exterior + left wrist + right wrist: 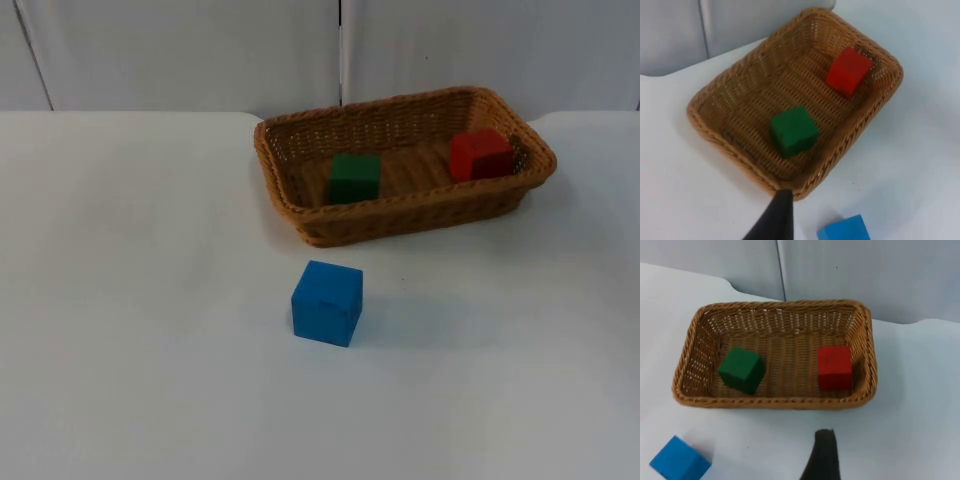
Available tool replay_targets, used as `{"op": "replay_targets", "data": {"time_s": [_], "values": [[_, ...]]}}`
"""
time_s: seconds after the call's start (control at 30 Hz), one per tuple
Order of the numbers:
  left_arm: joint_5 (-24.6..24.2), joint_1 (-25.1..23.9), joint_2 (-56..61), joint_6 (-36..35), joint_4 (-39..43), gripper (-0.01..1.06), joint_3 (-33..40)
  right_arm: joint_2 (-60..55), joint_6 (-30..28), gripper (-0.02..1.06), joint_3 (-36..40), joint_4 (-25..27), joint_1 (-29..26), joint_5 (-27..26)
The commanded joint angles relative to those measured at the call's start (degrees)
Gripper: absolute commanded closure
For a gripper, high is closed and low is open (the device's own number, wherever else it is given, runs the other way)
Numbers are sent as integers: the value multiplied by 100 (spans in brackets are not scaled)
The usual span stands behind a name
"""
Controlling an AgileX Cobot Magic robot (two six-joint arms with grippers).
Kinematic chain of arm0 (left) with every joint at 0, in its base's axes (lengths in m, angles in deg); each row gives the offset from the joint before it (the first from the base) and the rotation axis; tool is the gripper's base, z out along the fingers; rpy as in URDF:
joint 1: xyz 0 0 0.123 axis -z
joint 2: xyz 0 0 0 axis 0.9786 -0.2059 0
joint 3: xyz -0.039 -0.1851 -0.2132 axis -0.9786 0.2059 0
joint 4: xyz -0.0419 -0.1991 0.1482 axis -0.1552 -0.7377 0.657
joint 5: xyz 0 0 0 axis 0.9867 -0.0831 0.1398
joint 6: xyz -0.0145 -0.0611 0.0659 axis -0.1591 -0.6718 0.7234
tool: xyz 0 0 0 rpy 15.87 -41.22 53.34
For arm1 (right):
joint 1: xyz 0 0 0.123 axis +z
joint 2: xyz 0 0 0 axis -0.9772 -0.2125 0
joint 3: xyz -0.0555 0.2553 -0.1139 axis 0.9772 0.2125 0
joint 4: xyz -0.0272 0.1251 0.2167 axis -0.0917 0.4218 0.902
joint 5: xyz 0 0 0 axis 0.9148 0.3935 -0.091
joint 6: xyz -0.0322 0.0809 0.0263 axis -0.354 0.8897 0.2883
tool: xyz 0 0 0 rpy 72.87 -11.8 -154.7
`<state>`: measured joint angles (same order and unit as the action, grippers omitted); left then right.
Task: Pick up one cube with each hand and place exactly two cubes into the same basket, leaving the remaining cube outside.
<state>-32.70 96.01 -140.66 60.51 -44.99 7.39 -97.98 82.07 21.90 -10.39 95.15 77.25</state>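
The green cube [355,178] and red cube [481,154] sat in the basket [300,205], blue cube [327,302] outside; seemingly done, so both arms should stay back, and both claws were empty.

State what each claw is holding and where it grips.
Nothing is held: green cube and red cube lie in the basket, blue cube on the table.

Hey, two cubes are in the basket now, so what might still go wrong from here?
1. The blue cube sits on the table just in front of the basket; putting it in too would make three and break the count.
2. The red cube lies close to the basket's right end wall, and the green cube near the front wall; a bump to the basket might shift them.
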Motion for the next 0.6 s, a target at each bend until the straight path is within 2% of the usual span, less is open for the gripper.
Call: {"op": "replay_targets", "data": {"time_s": [0.0, 0.13, 0.23, 0.4, 0.57], "values": [[135, -2, 289, -28, 40, 3, 206, 222, -43, 39, 123, 13, -4, 14], [214, -2, 736, -28, 40, 3, 570, 639, -43, 39, 329, 13, -4, 106], [399, -2, 1246, -28, 40, 3, 971, 1054, -48, 39, 525, 3, -4, 397], [572, -2, 2013, -28, 50, 3, 1453, 1597, -48, 39, 809, 17, -4, 431], [538, -2, 2865, -28, 40, 3, 1917, 2238, -162, 39, 1067, 369, -4, 455]]}}
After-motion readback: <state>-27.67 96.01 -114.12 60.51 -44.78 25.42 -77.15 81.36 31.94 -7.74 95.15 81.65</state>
